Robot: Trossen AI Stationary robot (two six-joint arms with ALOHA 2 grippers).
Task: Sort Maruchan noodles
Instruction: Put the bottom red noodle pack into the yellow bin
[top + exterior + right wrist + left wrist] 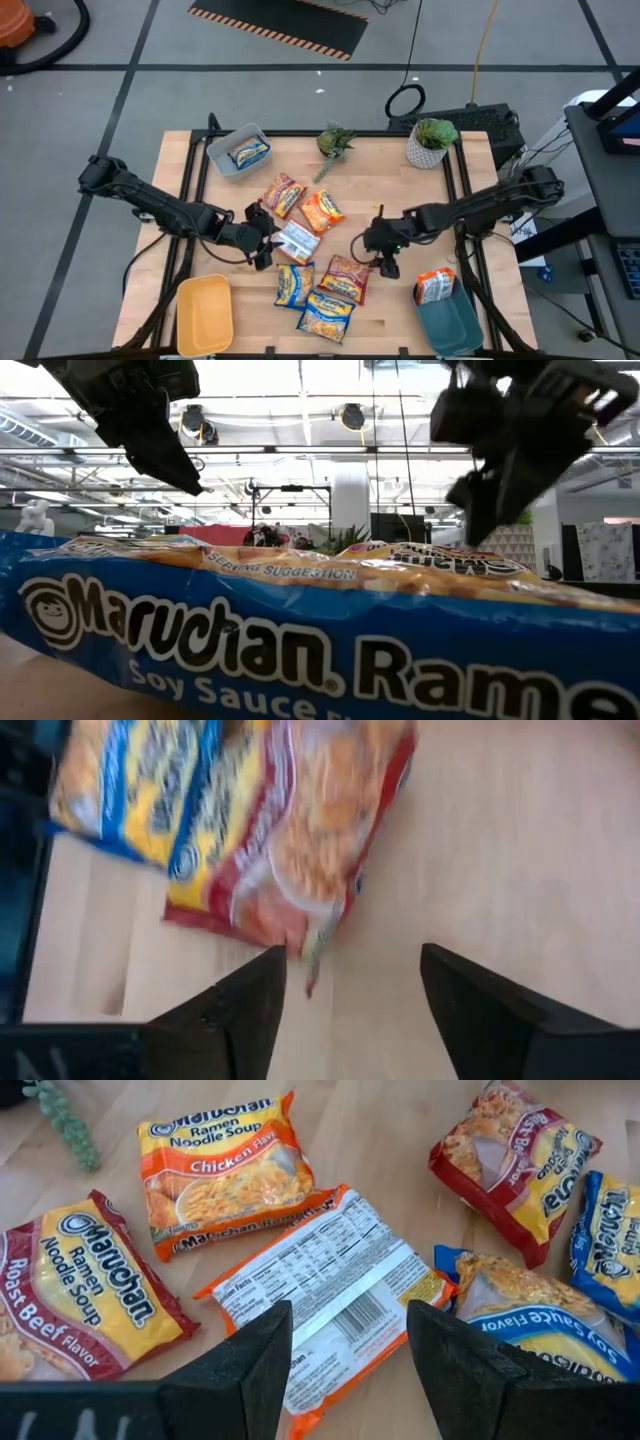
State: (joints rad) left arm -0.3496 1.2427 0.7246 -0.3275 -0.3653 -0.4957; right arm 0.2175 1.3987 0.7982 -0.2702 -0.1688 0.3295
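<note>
Several Maruchan noodle packets lie flat in the middle of the table: a face-down white-backed one [297, 241], an orange Chicken one [225, 1165], a red-and-yellow Roast Beef one [75, 1295], another red one [345, 277] and blue Soy Sauce ones [294, 284]. My left gripper [350, 1315] hovers open above the near end of the face-down packet [330, 1285], touching nothing. My right gripper [352, 960] hangs open over bare wood just right of the red packet [310, 840]. In the low view a blue packet [300, 650] fills the foreground.
A grey bin [222, 162] at the far left holds a blue packet [248, 153]. The teal bin [450, 325] at the near right holds an orange packet [434, 287]. A yellow bin [204, 313] stands near left. Two plants [336, 143] [431, 140] sit along the far edge.
</note>
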